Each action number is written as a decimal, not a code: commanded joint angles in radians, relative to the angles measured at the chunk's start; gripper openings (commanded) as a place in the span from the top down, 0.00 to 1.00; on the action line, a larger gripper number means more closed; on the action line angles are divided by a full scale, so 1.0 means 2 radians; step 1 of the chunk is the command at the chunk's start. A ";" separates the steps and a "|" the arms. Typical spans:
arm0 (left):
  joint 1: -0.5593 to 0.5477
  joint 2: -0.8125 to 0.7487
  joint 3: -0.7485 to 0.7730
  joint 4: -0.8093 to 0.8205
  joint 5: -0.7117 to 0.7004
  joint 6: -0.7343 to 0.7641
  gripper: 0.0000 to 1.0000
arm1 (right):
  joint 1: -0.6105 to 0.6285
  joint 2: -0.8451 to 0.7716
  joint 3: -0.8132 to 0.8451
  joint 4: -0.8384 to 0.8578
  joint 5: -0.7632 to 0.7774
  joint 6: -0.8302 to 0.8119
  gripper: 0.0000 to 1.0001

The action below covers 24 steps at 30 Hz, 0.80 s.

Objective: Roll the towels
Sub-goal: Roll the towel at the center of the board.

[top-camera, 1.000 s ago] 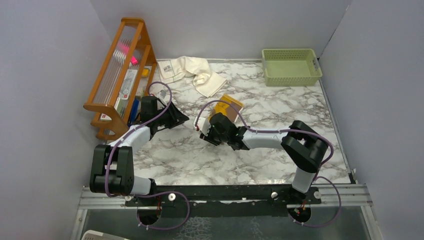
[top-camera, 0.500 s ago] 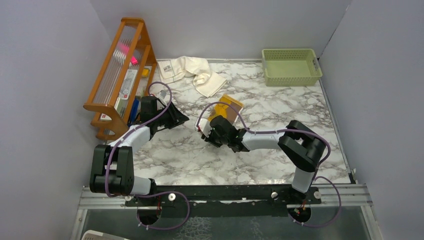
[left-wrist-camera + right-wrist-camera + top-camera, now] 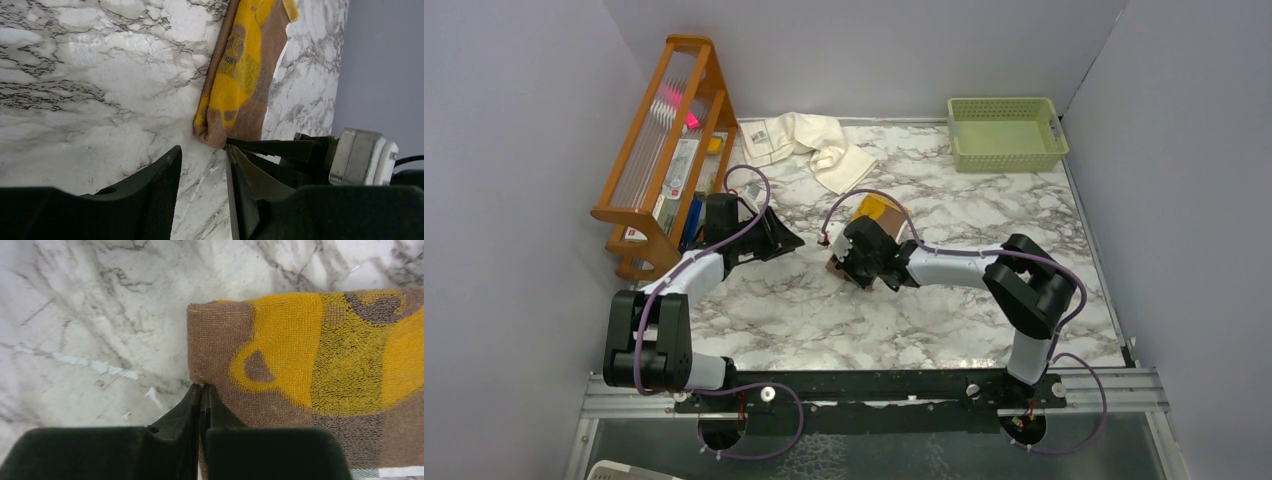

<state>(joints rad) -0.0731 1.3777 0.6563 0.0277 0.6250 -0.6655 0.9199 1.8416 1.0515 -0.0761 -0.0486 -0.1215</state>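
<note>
The brown towel (image 3: 881,209) with mustard-yellow patches lies mid-table, stretched toward me. It also shows in the left wrist view (image 3: 240,75) and the right wrist view (image 3: 310,340). My right gripper (image 3: 842,264) is shut on the towel's near corner (image 3: 202,386), low at the table. My left gripper (image 3: 796,240) is open and empty just left of that end, its jaws (image 3: 202,147) a short way from the folded tip. The cream towel (image 3: 809,140) lies crumpled at the back, its label patch (image 3: 759,135) to the left.
A wooden rack (image 3: 664,150) with several items stands along the left wall, close behind my left arm. A green basket (image 3: 1006,132) sits at the back right. Grey walls close in the marble table (image 3: 824,310) on three sides.
My right wrist has turned and shifted slightly, the gripper closing on the brown towel's near corner. The left arm has barely moved.
</note>
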 commanded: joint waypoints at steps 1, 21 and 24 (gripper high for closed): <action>0.002 -0.022 0.003 0.011 0.042 0.016 0.60 | -0.008 -0.038 0.007 -0.040 -0.103 0.075 0.99; -0.090 -0.018 -0.029 0.094 0.019 -0.043 0.70 | -0.143 0.063 0.026 0.020 -0.355 0.223 0.99; -0.113 -0.005 -0.025 0.110 0.010 -0.053 0.74 | -0.144 0.070 0.023 0.031 -0.355 0.230 0.99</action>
<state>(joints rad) -0.2474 1.3365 0.6056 0.1677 0.6739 -0.7376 0.6250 1.9553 1.0775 -0.0471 -0.7033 0.3111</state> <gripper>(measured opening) 0.292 0.018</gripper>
